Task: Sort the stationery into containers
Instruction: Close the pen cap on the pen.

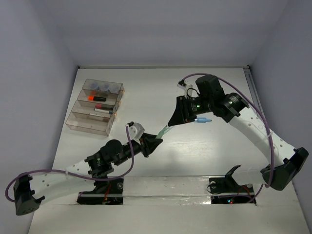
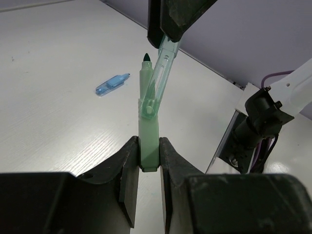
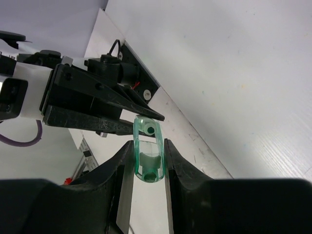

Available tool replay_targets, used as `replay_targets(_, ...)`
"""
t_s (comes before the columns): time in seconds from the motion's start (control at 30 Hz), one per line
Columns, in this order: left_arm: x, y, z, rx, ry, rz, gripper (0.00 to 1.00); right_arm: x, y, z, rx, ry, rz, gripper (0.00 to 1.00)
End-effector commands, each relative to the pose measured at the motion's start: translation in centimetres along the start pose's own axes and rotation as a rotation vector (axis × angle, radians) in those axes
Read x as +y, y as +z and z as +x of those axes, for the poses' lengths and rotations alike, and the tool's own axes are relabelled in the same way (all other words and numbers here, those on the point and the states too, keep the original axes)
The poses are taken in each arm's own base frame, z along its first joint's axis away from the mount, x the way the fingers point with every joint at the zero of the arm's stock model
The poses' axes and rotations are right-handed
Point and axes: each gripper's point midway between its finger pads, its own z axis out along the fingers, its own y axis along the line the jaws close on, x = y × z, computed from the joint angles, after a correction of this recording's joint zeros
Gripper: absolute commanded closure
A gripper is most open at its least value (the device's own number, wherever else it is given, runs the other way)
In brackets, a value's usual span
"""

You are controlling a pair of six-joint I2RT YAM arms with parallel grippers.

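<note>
Mid-table, raised off the surface: pale green marker [image 2: 148, 139], dark tip bare.
Left gripper [image 2: 147, 146]: clamped on the marker's rear end.
Right gripper [image 3: 148, 148]: pinching the clear green cap [image 3: 147, 158], which sits alongside the tip, not over it.
Light blue item [image 2: 112, 84]: loose on the table [image 1: 209, 146].
Containers [image 1: 85, 124]: far left, well apart.

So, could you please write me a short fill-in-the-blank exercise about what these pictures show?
1. The left gripper is shut on a pale ___ marker.
2. The right gripper is shut on that marker's clear cap; the loose cap on the table is ___.
3. ___ round pots stand in the farthest bin of the containers.
Missing words: green; blue; three.
</note>
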Motion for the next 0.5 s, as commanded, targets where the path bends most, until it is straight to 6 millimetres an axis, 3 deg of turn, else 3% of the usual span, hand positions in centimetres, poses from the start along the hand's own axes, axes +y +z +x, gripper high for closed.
replay_targets(0.0,-2.4,-0.3,-3.3,-0.074,-0.015,0.098,1.0,-1.1,-0.2,-4.5,-0.177,-0.093,0.077,0.94)
replay_targets(0.47,-3.6,-0.4,-3.9,-0.082,-0.019,0.159,1.0,-0.4,1.3,-4.6,-0.115,-0.122,-0.002,0.93)
